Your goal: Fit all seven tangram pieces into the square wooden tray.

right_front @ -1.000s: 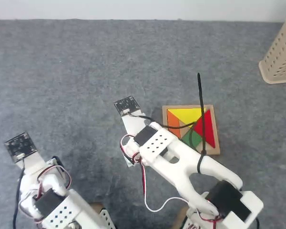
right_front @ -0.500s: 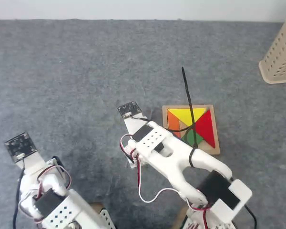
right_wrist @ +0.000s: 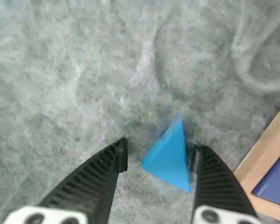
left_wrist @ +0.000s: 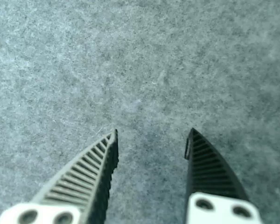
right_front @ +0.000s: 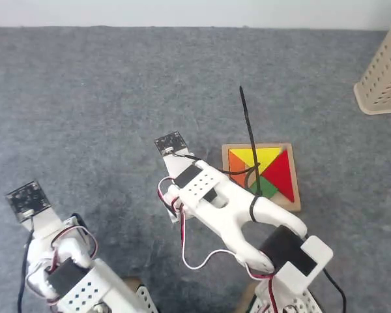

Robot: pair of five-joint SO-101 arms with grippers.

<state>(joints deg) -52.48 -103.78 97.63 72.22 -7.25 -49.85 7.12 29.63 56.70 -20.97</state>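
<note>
The square wooden tray (right_front: 296,186) lies on the grey carpet right of centre and holds yellow (right_front: 253,156), red (right_front: 280,175), green (right_front: 266,188) and orange (right_front: 236,171) pieces. The right arm (right_front: 215,195) stretches from the lower right and ends just left of the tray. In the right wrist view a blue triangle (right_wrist: 170,151) lies flat on the carpet between the open fingers of my right gripper (right_wrist: 158,144), close against one finger. A tray corner (right_wrist: 263,186) with a blue-violet piece (right_wrist: 276,184) sits beside it. My left gripper (left_wrist: 153,133) is open above bare carpet.
A beige perforated basket (right_front: 383,72) stands at the far right edge. A black cable (right_front: 246,124) rises from the right arm across the tray's left part. The left arm (right_front: 58,261) rests at the lower left. Grey carpet lies open to the left and back.
The right arm has swung left, uncovering more of the tray, and its cable has swung left with it. The left arm has kept still.
</note>
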